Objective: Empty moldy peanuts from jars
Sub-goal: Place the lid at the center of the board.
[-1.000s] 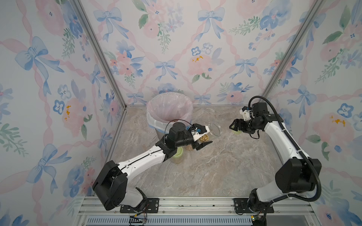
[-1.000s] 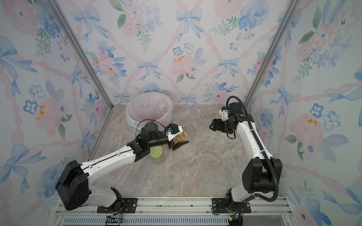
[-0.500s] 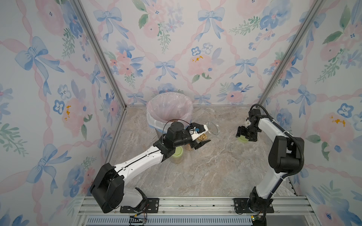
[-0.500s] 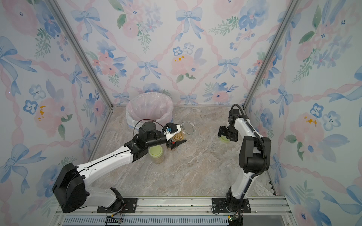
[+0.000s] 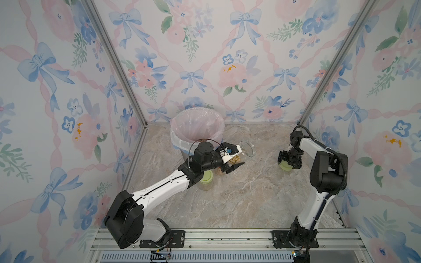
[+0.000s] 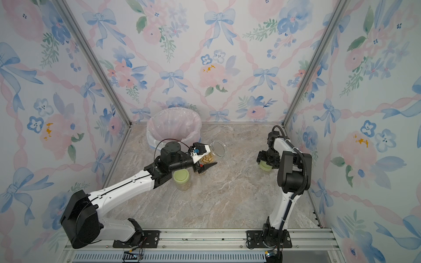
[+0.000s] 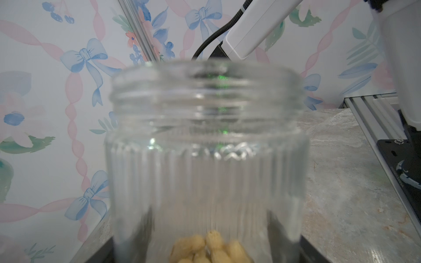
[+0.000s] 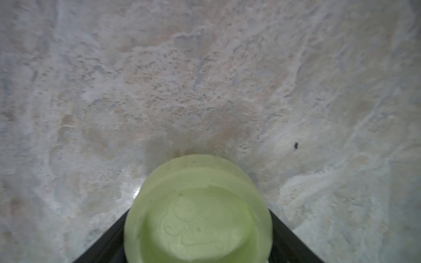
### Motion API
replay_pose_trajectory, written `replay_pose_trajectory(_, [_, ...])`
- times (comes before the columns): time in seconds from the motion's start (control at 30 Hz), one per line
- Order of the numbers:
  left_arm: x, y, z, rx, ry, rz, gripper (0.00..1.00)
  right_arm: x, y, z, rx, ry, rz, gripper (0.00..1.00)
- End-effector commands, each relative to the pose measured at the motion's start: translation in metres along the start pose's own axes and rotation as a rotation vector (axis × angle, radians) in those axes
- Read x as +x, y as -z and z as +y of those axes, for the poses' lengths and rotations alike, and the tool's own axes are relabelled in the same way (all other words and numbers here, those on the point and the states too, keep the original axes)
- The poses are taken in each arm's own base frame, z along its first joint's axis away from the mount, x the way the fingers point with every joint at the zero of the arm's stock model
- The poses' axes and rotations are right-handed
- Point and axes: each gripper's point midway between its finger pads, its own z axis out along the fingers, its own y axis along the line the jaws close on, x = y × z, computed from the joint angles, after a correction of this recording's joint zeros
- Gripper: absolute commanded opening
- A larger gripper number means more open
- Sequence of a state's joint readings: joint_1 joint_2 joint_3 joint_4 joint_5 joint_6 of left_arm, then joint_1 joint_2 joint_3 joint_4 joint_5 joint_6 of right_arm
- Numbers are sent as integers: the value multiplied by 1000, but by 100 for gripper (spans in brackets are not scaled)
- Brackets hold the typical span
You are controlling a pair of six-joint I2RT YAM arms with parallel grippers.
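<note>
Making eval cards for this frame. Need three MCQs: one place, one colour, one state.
1. The bin stands at: A) the far end B) the near end C) the right side
2. The lid on the standing jar is: A) red B) pale green C) blue
3. The jar in the left gripper is: A) capped B) open, peanuts inside C) open, empty

Key: A, the bin shows at the back in both top views. B, the lid reads pale green in both top views. B, the left wrist view shows a bare mouth and peanuts at the bottom.
</note>
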State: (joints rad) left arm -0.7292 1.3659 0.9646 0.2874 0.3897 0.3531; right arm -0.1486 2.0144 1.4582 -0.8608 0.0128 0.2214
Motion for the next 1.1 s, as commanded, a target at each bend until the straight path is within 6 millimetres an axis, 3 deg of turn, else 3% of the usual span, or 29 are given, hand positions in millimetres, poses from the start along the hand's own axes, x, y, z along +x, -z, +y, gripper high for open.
replay_pose_trajectory(0.0, [-35, 11, 16, -56, -58, -94, 0, 1, -7, -8, 33, -14, 33, 84])
replay_pose_trajectory(0.23, [-36, 13, 18, -65, -57, -87, 0, 8, -18, -13, 49, -15, 68, 90])
replay_pose_trajectory(0.5, [-39, 13, 19, -65, -54, -89, 0, 12, -6, -11, 28, -15, 42, 97])
replay_pose_trajectory(0.97, [-62, 23, 22, -69, -59, -125, 0, 16, 79, -12, -16, -43, -169, 98])
replay_pose_trajectory(1.07, [-68, 25, 30, -98, -69, -105, 0, 15, 103, -1, -93, -64, -265, 98])
